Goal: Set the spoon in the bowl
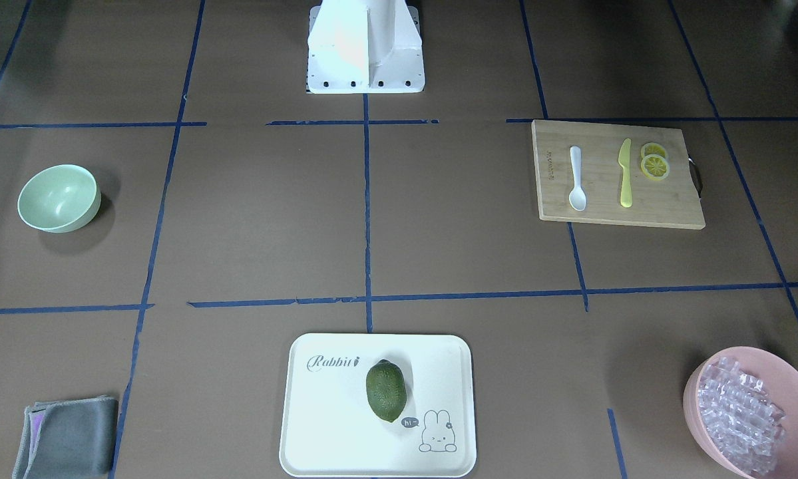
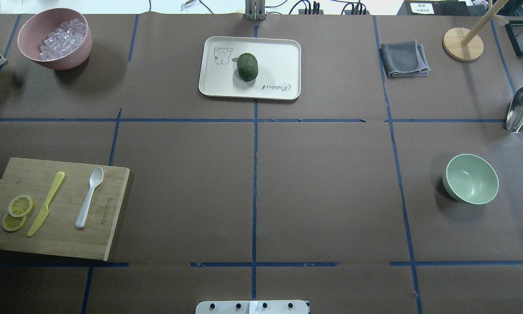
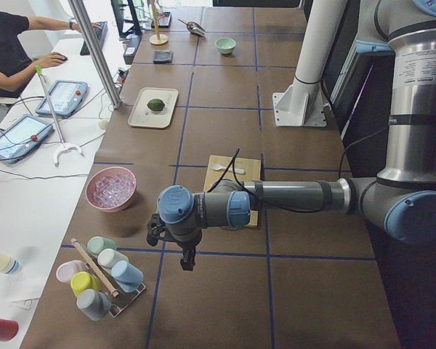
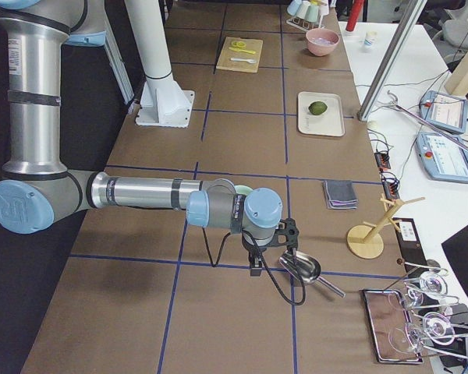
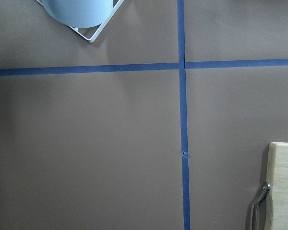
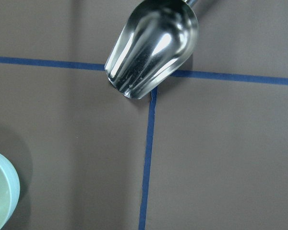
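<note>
The white spoon (image 1: 576, 178) lies on a wooden cutting board (image 1: 671, 199), its scoop toward the table's front; it also shows in the overhead view (image 2: 89, 197) and the left side view (image 3: 221, 168). The mint-green bowl (image 1: 59, 197) stands empty and upright at the opposite end (image 2: 470, 179); its rim shows in the right wrist view (image 6: 0, 191). My left gripper (image 3: 187, 258) hangs beyond the board's end, off the spoon. My right gripper (image 4: 256, 266) hangs past the bowl, over a metal scoop. Both are open.
A yellow-green knife (image 1: 625, 173) and lemon slices (image 1: 655, 161) share the board. A white tray (image 2: 283, 56) holds a dark green fruit (image 2: 247, 66). A pink bowl of ice cubes (image 2: 54, 39), a grey cloth (image 2: 404, 59), a metal scoop (image 6: 153, 48) and a rack of cups (image 3: 102, 276) stand around.
</note>
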